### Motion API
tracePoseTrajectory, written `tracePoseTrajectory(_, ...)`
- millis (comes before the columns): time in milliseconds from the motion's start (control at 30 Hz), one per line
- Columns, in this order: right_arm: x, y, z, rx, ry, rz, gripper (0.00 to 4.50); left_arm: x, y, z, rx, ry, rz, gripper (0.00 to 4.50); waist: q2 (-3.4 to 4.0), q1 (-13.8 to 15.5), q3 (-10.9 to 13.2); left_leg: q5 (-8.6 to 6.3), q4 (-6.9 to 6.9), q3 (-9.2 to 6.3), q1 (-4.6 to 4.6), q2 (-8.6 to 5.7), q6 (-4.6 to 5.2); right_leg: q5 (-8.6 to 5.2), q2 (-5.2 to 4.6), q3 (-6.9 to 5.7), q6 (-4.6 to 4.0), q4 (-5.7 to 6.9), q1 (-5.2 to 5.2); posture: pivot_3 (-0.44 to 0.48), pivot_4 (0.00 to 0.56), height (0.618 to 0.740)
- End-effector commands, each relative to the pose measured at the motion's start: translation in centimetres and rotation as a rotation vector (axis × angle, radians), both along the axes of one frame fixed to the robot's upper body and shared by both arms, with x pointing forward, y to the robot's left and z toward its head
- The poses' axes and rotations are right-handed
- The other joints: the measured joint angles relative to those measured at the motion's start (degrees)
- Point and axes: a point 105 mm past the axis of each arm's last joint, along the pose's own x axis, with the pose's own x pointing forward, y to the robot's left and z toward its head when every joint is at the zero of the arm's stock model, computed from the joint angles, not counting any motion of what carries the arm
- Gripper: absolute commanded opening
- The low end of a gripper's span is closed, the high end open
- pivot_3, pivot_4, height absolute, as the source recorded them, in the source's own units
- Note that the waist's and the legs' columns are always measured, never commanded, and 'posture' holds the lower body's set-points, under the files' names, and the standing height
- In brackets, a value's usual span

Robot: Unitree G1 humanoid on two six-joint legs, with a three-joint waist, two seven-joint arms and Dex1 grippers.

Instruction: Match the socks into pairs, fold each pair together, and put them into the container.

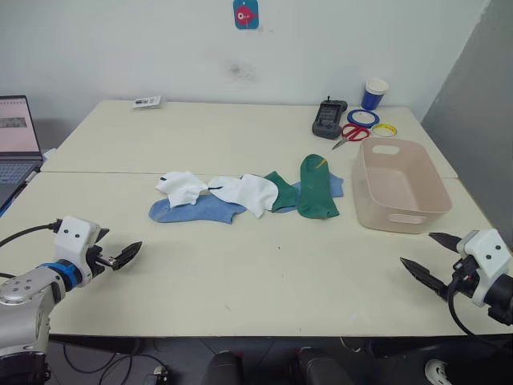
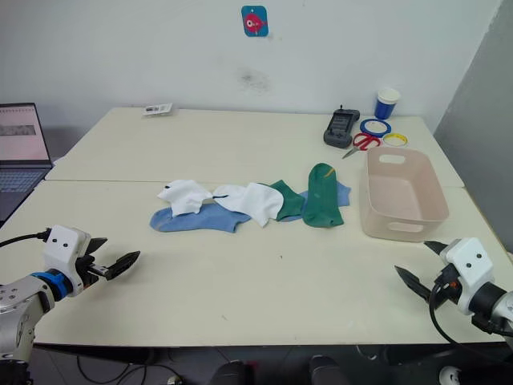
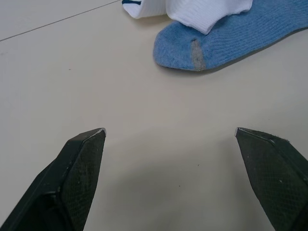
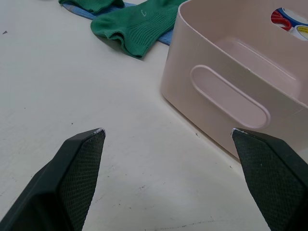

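Beside the container (image 1: pixel 401 189), lengthwise green sock (image 1: pixel 316 188) (cuff nearest robot)

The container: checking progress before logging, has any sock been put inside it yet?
No, the container holds nothing, and the socks all lie on the table beside it.

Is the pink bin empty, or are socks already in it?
Empty: the bin shows only its bare floor; the socks lie on the table beside it.

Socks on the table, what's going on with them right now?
Nothing is being handled yet. The socks lie in a loose overlapping row mid-table, unpaired, and the pink bin to their right is empty. The left pincer and right pincer are both open, hovering near the table's front edge.
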Motion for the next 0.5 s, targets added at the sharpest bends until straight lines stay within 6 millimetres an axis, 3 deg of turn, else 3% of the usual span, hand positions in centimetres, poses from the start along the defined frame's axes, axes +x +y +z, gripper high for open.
tracePoseTrajectory(33, -0.1, 0.0, 1.1, -0.007, -0.042, 0.005, 4.5, 0.1, 0.0, 1.0, 0.017, -0.034, -0.007, 4.47, 0.0, 0.0, 0.0, 0.0, 0.0, 0.0, 0.0, 0.0, 0.0, 0.0, 0.0, 0.0, 0.0, 0.0, 0.0, 0.0, 0.15, 0.732)
tracePoseTrajectory(367, -0.4, 0.2, 1.0, -0.005, -0.044, 0.007, 4.5, 0.4, 0.1, 2.0, -0.035, -0.098, -0.065, 4.47, 0.0, 0.02, 0.0, 0.0, 0.0, 0.0, 0.0, -0.01, 0.0, 0.0, 0.0, -0.01, 0.0, 0.0, 0.0, 0.0, 0.15, 0.732)
tracePoseTrajectory(500, -0.7, 0.2, 1.1, 0.039, -0.047, -0.001, 4.5, -0.1, 0.0, 1.6, -0.096, -0.045, -0.126, 4.47, 0.0, -0.04, 0.0, 0.0, 0.0, 0.0, 0.0, -0.01, 0.0, 0.0, 0.0, -0.02, 0.0, 0.0, 0.0, 0.0, 0.15, 0.732)
